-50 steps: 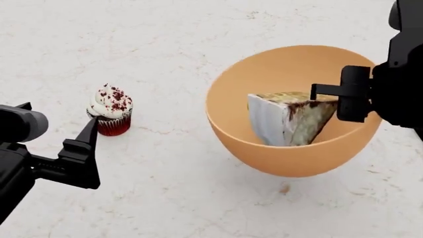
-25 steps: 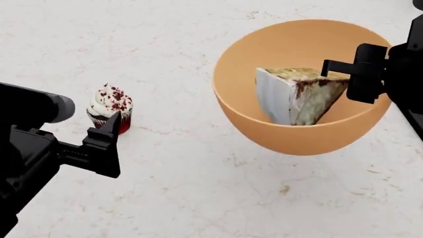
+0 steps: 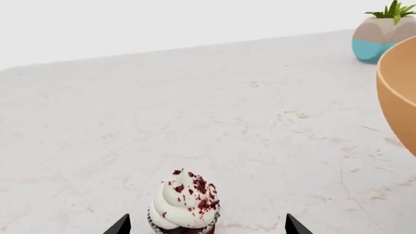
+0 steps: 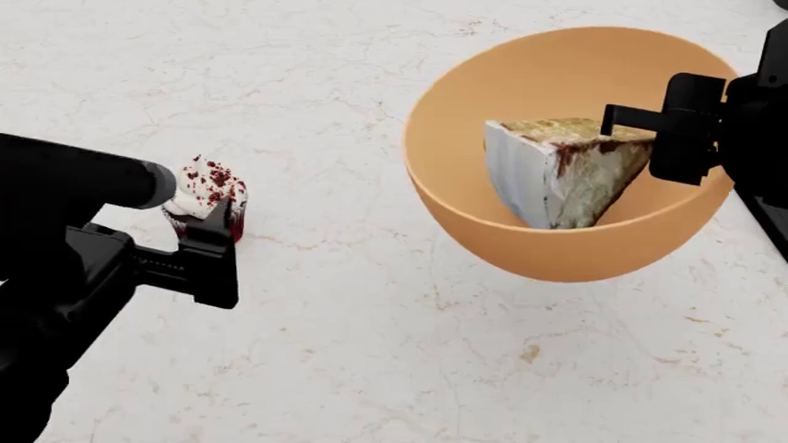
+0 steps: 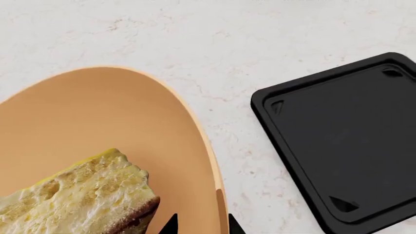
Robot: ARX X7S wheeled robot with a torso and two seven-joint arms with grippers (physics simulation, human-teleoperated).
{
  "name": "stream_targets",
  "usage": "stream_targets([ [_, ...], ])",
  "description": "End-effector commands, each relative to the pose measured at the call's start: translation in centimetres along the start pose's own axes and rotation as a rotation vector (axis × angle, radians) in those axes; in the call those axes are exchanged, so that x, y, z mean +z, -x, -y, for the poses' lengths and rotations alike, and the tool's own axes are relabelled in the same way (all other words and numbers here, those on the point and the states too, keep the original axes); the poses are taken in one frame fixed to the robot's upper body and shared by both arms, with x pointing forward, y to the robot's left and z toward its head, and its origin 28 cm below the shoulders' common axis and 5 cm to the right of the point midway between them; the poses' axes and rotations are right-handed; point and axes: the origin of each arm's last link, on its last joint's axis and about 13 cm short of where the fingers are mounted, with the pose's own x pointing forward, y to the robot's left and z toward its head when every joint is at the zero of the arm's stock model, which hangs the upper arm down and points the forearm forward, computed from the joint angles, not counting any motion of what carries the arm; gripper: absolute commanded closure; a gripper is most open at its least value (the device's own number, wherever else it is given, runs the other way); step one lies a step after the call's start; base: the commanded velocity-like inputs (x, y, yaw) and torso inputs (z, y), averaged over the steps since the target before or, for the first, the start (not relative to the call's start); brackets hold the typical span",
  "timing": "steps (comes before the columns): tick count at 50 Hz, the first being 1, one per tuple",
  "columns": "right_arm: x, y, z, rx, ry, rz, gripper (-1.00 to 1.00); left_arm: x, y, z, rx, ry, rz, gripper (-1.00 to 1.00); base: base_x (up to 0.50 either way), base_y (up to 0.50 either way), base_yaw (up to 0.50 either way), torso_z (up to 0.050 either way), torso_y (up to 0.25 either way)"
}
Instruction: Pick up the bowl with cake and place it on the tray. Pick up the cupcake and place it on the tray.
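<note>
Right gripper (image 5: 198, 224): jaws pinched narrow on the rim of the bowl (image 4: 555, 157), which hangs tilted above the marble counter (image 4: 369, 351).
Cake (image 4: 567, 171): wedge leaning inside the bowl.
Tray (image 5: 344, 136): black, bare, on the counter just beside the bowl in the right wrist view.
Left gripper (image 3: 204, 225): jaws spread wide to either side of the cupcake (image 3: 184, 202), not closed on it.
Cupcake: upright on the counter, well apart from the bowl.
Risk, judged: a thin rim grip under a heavy load may slip or tip further, spilling the cake; closing too high would crush the frosting.
Surroundings: a teal-and-tan planter (image 3: 383, 31) stands far off; nothing blocks the path to the tray.
</note>
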Motion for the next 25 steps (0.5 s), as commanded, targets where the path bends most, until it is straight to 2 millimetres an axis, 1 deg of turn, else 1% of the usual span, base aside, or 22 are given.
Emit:
stream_targets([
  [1,0.2,0.1,0.0,0.002,-0.008,0.020,1.00,-0.2,-1.3,-0.1,0.005,0.006,-0.018,-1.00,0.00,0.00,0.00,0.000,0.000],
  [4,0.2,0.1,-0.1,0.010,-0.009,0.019,1.00,-0.1,-1.6,-0.2,0.005,0.007,-0.027,-1.00,0.00,0.00,0.00,0.000,0.000],
  [7,0.1,-0.1,-0.2,0.015,-0.012,0.014,1.00,0.5,-1.7,-0.7,0.012,0.023,-0.019,-1.00,0.00,0.00,0.00,0.000,0.000],
  [13,0.1,-0.3,-0.6,0.021,-0.003,0.012,1.00,0.2,-2.5,-0.9,0.021,0.024,-0.039,-1.00,0.00,0.00,0.00,0.000,0.000],
  [20,0.2,-0.2,-0.6,0.020,0.002,0.015,1.00,-0.3,-3.9,-1.2,0.038,0.023,-0.069,-1.00,0.00,0.00,0.00,0.000,0.000],
  [23,0.1,-0.3,-0.6,0.020,0.003,0.015,1.00,0.1,-4.2,-1.4,0.054,0.016,-0.073,-1.00,0.00,0.00,0.00,0.000,0.000],
  [25,0.1,-0.4,-0.6,0.019,0.002,0.014,1.00,-0.2,-4.6,-1.6,0.070,0.007,-0.085,-1.00,0.00,0.00,0.00,0.000,0.000],
])
